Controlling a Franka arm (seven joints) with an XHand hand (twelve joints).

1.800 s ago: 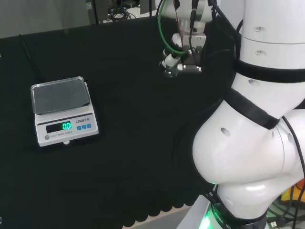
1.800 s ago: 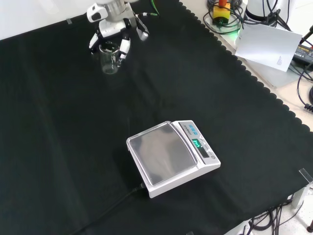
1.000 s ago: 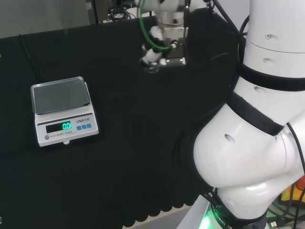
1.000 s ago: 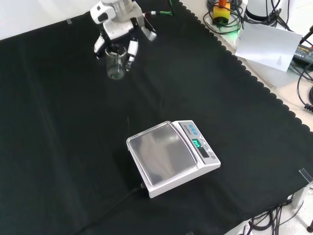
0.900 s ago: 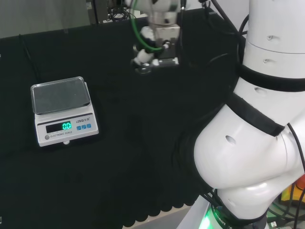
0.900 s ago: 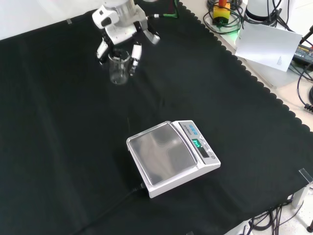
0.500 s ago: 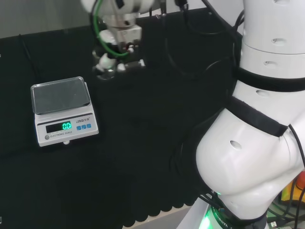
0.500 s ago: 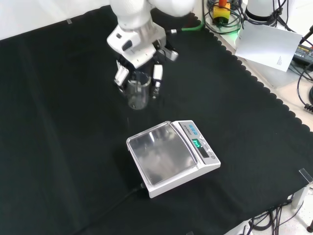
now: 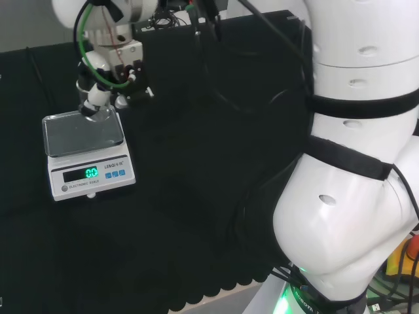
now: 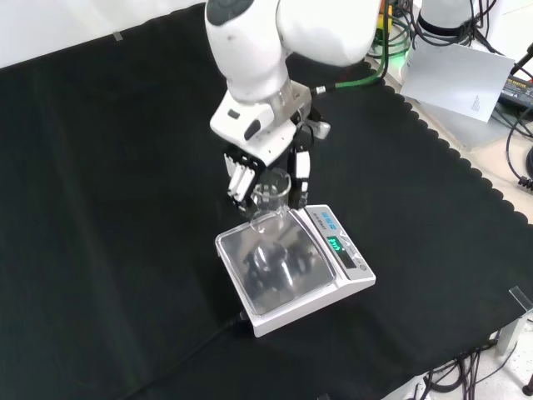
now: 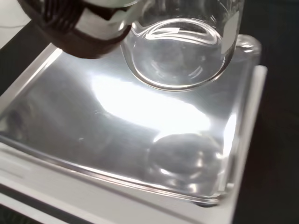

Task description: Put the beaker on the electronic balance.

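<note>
Across the desk (image 10: 100, 208) we see a black cloth with a scalloped edge, bare over most of its spread. Beyond that edge, at the front view's upper right, lie a tangle of cables (image 10: 508, 92) and a white sheet (image 10: 454, 79); in the head view, grey room and more cables (image 9: 170, 16) sit past the far edge.

We count one arm (image 9: 353, 196), its big white links at the head view's right and reaching over the cloth to the left. We count one balance (image 10: 296, 271), white with a shiny steel pan (image 11: 117, 135) and a lit green display (image 9: 90, 173); a dark cord (image 10: 191, 350) runs from it toward the front view's lower left.

We count one hand (image 10: 262, 154), above the pan's far edge in the front view, its fingers (image 10: 241, 179) curled round the one beaker (image 10: 271, 200). The beaker is clear glass, held upright. In the wrist view its round base (image 11: 175, 58) hangs above the pan without touching, with a reflection on the steel below it. We cannot make out anything inside it.
</note>
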